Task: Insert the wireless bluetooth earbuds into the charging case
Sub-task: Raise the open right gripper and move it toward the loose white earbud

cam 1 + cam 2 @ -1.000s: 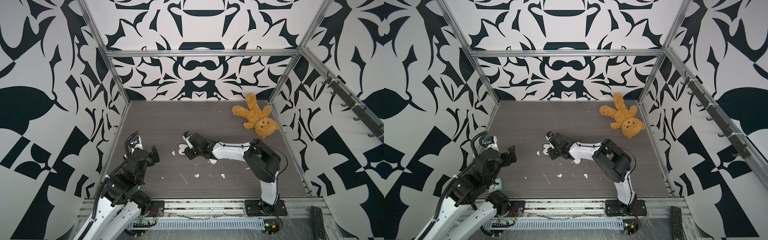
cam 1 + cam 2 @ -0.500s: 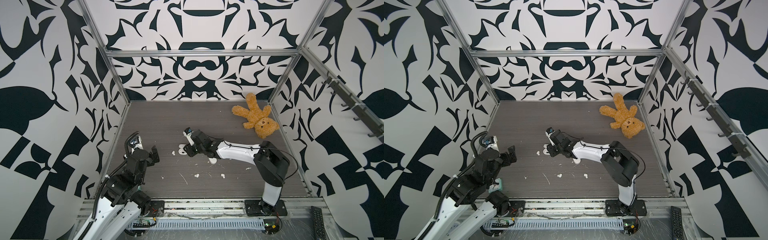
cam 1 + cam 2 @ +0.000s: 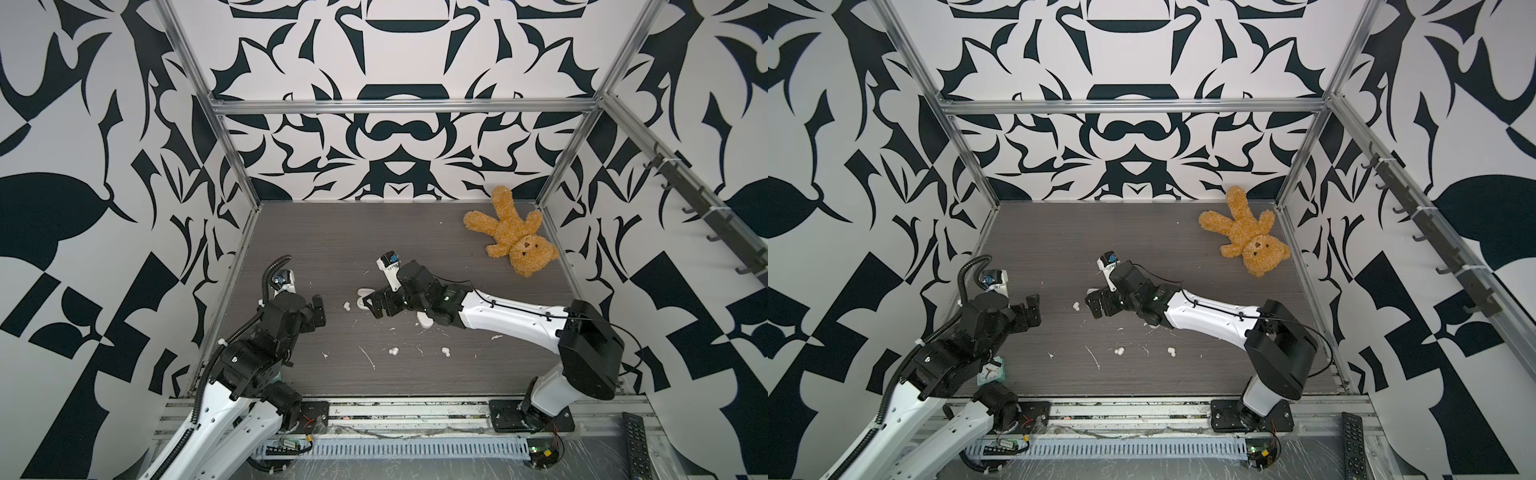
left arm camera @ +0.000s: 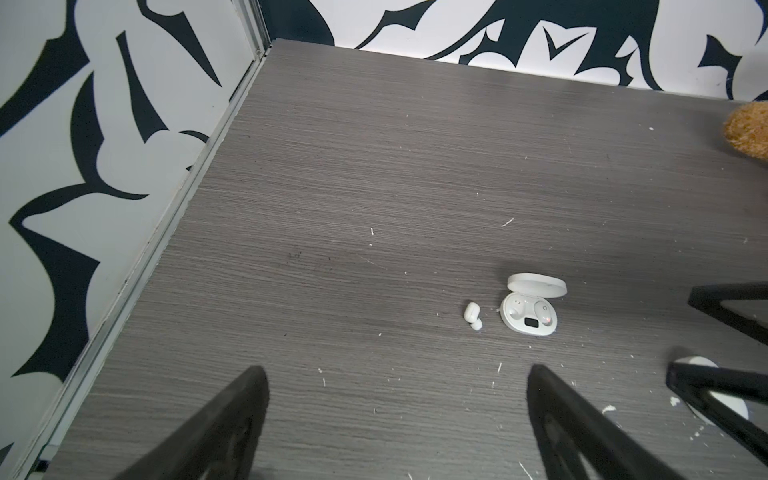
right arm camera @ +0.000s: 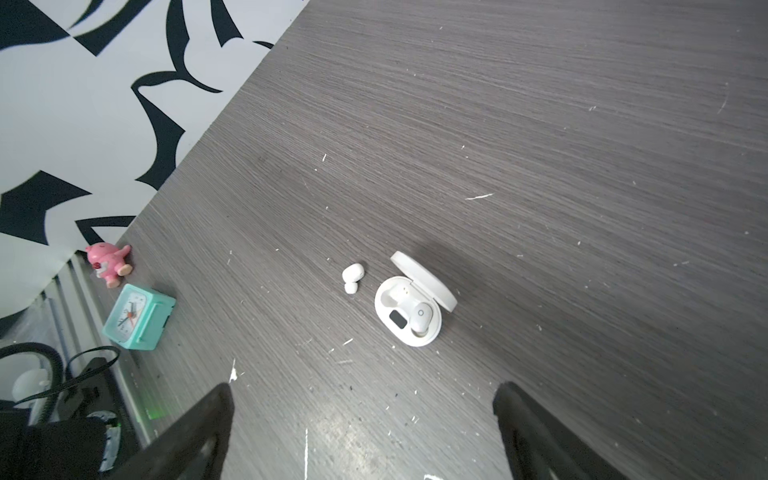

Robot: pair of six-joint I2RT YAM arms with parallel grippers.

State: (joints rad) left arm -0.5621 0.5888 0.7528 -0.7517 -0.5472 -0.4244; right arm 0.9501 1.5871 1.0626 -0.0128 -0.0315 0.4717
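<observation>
Jaws of the right gripper (image 5: pixel 363 388) and the left gripper (image 4: pixel 397 370) stand wide, empty. The open charging case (image 5: pixel 409 340) lies just ahead of the right gripper, one earbud (image 5: pixel 420 318) seated inside, a loose earbud (image 3: pixel 346 306) beside it at nine o'clock in a top view. Bare table (image 3: pixel 374 232) opens toward twelve o'clock; a teddy bear (image 3: pixel 511 239) lies at the two o'clock edge.

four earbuds (image 3: pixel 346 306), two cases (image 5: pixel 411 340), one teddy bear (image 3: pixel 509 235), one clock (image 5: pixel 137 318), one pink toy (image 5: pixel 107 264).

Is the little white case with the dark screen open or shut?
Open. The case has its lid flipped back, showing one earbud seated inside and one bare socket; another earbud lies loose beside it.
</observation>
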